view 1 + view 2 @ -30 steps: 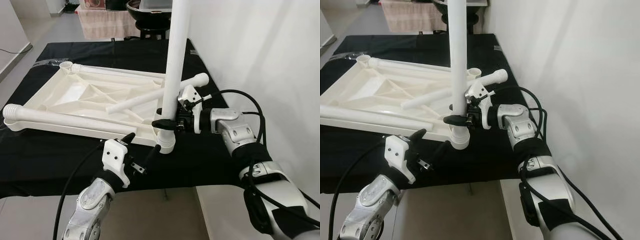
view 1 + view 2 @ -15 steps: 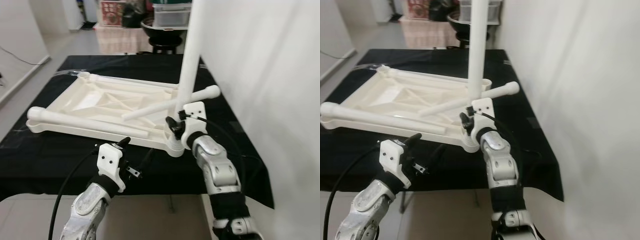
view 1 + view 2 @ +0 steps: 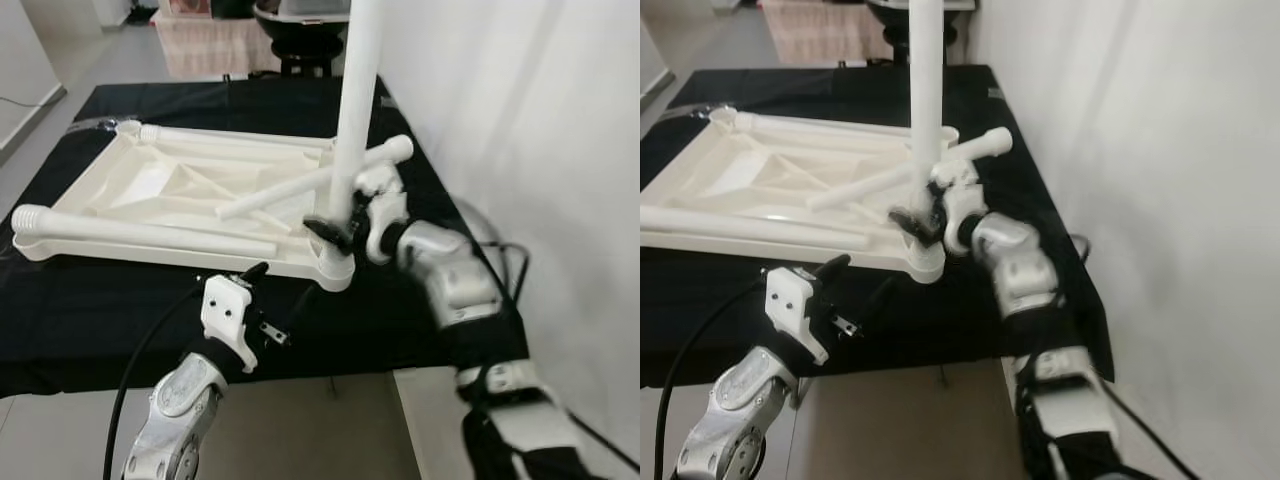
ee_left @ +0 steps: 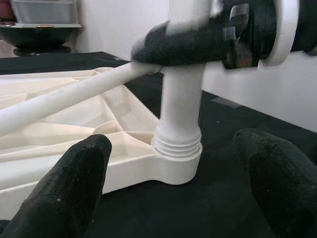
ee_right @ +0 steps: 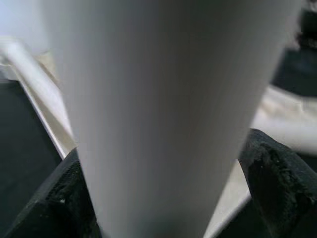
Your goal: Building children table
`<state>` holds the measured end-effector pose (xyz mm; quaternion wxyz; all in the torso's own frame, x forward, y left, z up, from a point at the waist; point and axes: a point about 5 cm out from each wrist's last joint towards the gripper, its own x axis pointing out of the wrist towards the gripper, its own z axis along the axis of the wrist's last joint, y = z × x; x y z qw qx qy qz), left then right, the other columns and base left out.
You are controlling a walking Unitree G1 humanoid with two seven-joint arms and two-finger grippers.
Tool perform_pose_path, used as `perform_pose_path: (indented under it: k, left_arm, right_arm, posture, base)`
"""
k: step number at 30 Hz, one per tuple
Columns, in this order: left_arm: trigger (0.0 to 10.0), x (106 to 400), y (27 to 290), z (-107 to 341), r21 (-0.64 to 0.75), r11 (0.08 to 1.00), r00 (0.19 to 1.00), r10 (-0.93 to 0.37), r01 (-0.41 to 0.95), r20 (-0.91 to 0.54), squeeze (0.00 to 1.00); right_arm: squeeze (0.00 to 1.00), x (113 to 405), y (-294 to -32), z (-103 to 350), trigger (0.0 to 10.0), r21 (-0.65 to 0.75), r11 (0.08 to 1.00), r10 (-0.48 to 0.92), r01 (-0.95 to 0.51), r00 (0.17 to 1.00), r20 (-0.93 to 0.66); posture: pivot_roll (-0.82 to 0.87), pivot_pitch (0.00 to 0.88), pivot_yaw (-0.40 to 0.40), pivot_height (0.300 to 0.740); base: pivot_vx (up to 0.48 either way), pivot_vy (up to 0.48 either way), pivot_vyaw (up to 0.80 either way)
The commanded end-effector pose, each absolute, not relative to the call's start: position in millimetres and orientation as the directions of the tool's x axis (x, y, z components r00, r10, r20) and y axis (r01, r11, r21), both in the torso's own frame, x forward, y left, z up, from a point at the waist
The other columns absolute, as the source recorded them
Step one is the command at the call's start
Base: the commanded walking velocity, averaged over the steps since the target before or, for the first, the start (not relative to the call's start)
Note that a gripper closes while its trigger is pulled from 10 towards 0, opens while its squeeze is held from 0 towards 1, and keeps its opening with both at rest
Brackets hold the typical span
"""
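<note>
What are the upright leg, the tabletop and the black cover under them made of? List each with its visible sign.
Upright leg: likely moulded plastic, smooth white tube with a threaded end.
Tabletop: apparently the same white plastic, slightly glossy, with moulded ribs on its underside.
Black cover: looks like cloth, matte, draping over the edge.

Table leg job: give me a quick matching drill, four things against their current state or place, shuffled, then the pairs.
1. upright leg
2. left gripper
3. right gripper
4. loose legs

A. lying flat on the upturned tabletop
B. open, near the table edge by the corner socket
C. standing in the corner socket
D. clamped around the upright leg

Pairs: 1-C, 2-B, 3-D, 4-A
</note>
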<state>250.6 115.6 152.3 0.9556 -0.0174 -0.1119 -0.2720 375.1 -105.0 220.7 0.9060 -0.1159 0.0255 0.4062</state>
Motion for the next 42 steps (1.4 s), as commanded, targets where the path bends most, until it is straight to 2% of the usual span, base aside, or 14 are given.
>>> perform_pose_path:
  k: [1, 7, 8, 11, 12, 17, 18, 20, 21, 27, 30, 33, 40, 42]
  left_arm:
    - [10.0, 249.9, 115.1, 146.9, 0.024, 0.851, 0.831, -0.517, 0.524, 0.206, 0.00]
    - [10.0, 249.9, 112.2, 146.4, 0.019, 0.851, 0.830, -0.517, 0.525, 0.208, 0.00]
    - [10.0, 249.6, 111.6, 146.2, 0.018, 0.850, 0.830, -0.517, 0.526, 0.209, 0.00]
    - [10.0, 249.0, 110.9, 145.7, 0.017, 0.850, 0.829, -0.519, 0.527, 0.208, 0.00]
    - [10.0, 248.8, 110.4, 145.5, 0.017, 0.849, 0.829, -0.520, 0.528, 0.207, 0.00]
    - [10.0, 247.4, 110.2, 144.2, 0.020, 0.851, 0.833, -0.518, 0.524, 0.196, 0.00]
    - [3.2, 246.9, 110.2, 143.9, 0.023, 0.851, 0.833, -0.519, 0.525, 0.194, 0.00]
    - [3.2, 246.6, 110.2, 143.7, 0.025, 0.850, 0.832, -0.521, 0.526, 0.192, 0.00]
    - [0.0, 245.9, 110.4, 143.5, 0.026, 0.849, 0.831, -0.522, 0.528, 0.190, 0.00]
    - [0.0, 241.8, 116.6, 143.0, 0.047, 0.863, 0.846, -0.502, 0.503, 0.177, 0.00]
    - [0.0, 235.9, 123.1, 141.8, 0.055, 0.871, 0.857, -0.490, 0.487, 0.160, 0.00]
    - [0.0, 232.5, 127.7, 140.5, 0.053, 0.864, 0.853, -0.502, 0.500, 0.139, 0.00]
    - [0.0, 235.5, 125.8, 139.2, 0.058, 0.836, 0.827, -0.549, 0.546, 0.121, 0.00]
    - [0.0, 236.6, 125.4, 138.9, 0.057, 0.831, 0.822, -0.556, 0.554, 0.119, 0.00]
  right_arm:
    - [0.00, 373.3, -106.3, 200.2, 10.0, -0.166, 0.584, 0.763, -0.795, 0.607, -0.223]
    - [0.00, 382.3, -121.4, 192.1, 10.0, -0.143, 0.567, 0.765, -0.811, 0.583, -0.275]
    - [0.00, 385.5, -124.4, 191.3, 3.3, -0.123, 0.583, 0.756, -0.803, 0.591, -0.280]
    - [0.00, 389.8, -126.4, 191.6, 2.0, -0.081, 0.618, 0.739, -0.782, 0.613, -0.278]
    - [0.00, 391.0, -127.2, 192.4, 0.0, -0.065, 0.627, 0.737, -0.776, 0.619, -0.271]
    - [0.00, 392.7, -134.9, 193.5, 0.0, -0.039, 0.621, 0.751, -0.783, 0.609, -0.256]
    - [0.00, 392.1, -139.6, 190.9, 0.0, -0.038, 0.625, 0.747, -0.780, 0.611, -0.263]
    - [0.00, 391.7, -142.8, 189.0, 0.0, -0.038, 0.628, 0.743, -0.777, 0.613, -0.267]
    - [0.00, 390.3, -148.5, 185.6, 0.0, -0.040, 0.637, 0.733, -0.770, 0.622, -0.276]
    - [0.00, 381.0, -169.1, 162.3, 0.0, -0.039, 0.750, 0.620, -0.660, 0.722, -0.308]
    - [0.00, 362.5, -174.5, 143.6, 0.0, -0.098, 0.959, 0.224, -0.264, 0.926, -0.303]
    - [0.00, 322.4, -165.1, 140.3, 0.0, -0.096, 0.995, 0.001, -0.028, 0.962, -0.274]
    - [0.00, 335.4, -146.7, 146.7, 0.0, -0.082, 0.994, 0.055, -0.075, 0.973, -0.223]
    - [0.00, 340.2, -140.2, 148.4, 1.4, -0.080, 0.991, 0.087, -0.107, 0.971, -0.225]
  posture:
    - [0.03, 0.094, -0.057, 0.740]
    - [0.03, 0.084, -0.070, 0.740]
    - [0.03, 0.083, -0.070, 0.740]
    - [0.04, 0.081, -0.071, 0.740]
    - [0.04, 0.080, -0.069, 0.740]
    - [0.04, 0.080, -0.070, 0.740]
    - [0.04, 0.081, -0.069, 0.740]
    - [0.04, 0.081, -0.069, 0.740]
    - [0.04, 0.083, -0.067, 0.740]
    - [0.03, 0.093, -0.056, 0.740]
    - [0.03, 0.106, -0.035, 0.740]
    - [0.02, 0.108, -0.009, 0.740]
    - [0.03, 0.097, -0.001, 0.740]
    - [0.03, 0.093, -0.004, 0.740]
  base:
    - [0.000, 0.000, 0.00]
    - [0.000, 0.000, 0.00]
    - [0.000, 0.000, 0.00]
    - [0.000, 0.000, 0.00]
    - [0.000, 0.000, 0.00]
    - [0.000, 0.000, 0.00]
    - [0.000, 0.000, 0.00]
    - [0.000, 0.000, 0.00]
    - [0.000, 0.000, 0.00]
    - [0.000, 0.000, 0.00]
    - [0.000, 0.000, 0.00]
    - [0.000, 0.000, 0.00]
    - [0.000, 0.000, 0.00]
    - [0.000, 0.000, 0.00]
